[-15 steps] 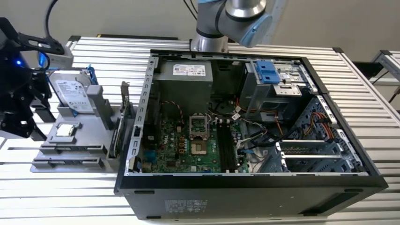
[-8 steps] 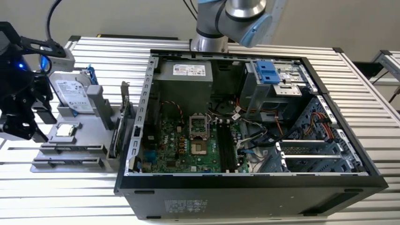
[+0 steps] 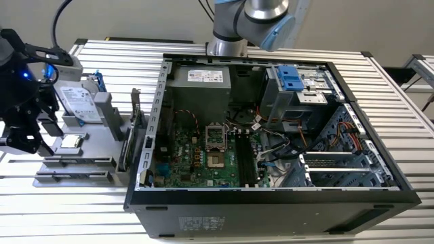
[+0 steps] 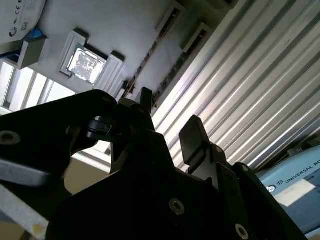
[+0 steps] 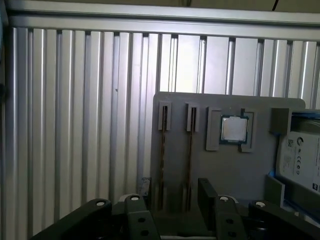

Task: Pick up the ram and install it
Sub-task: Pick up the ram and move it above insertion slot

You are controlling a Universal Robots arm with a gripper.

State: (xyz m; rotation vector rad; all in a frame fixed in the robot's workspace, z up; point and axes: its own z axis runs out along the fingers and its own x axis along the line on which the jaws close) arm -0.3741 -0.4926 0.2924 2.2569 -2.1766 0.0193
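Exterior view, left to right. The gripper (image 3: 32,145) is seen at the far left, hanging over the near end of a grey fixture tray (image 3: 88,170) that lies on the slatted aluminium table (image 3: 400,112). On the tray a hard drive (image 3: 76,101) is propped upright, a processor chip (image 3: 71,141) lies flat in a pocket, and a dark card with a metal bracket (image 3: 135,127) stands at the tray's right edge. Just right of the tray an open computer case (image 3: 271,198) is laid on its side. The green motherboard (image 3: 196,157) is exposed inside, and its black memory slots (image 3: 245,157) are seen bare. The arm's base (image 3: 247,20) is seen behind the case.

First wrist view. The ram (image 5: 190,150) is held on edge in a slot of the tray. A second stick (image 5: 162,150) is parked in the slot beside it. Both are lined up between the two fingers (image 5: 206,192), which are above them and clear of them.

The claw is recorded as spread, with nothing pinched. A wide gap between the fingers is seen in both wrist views.
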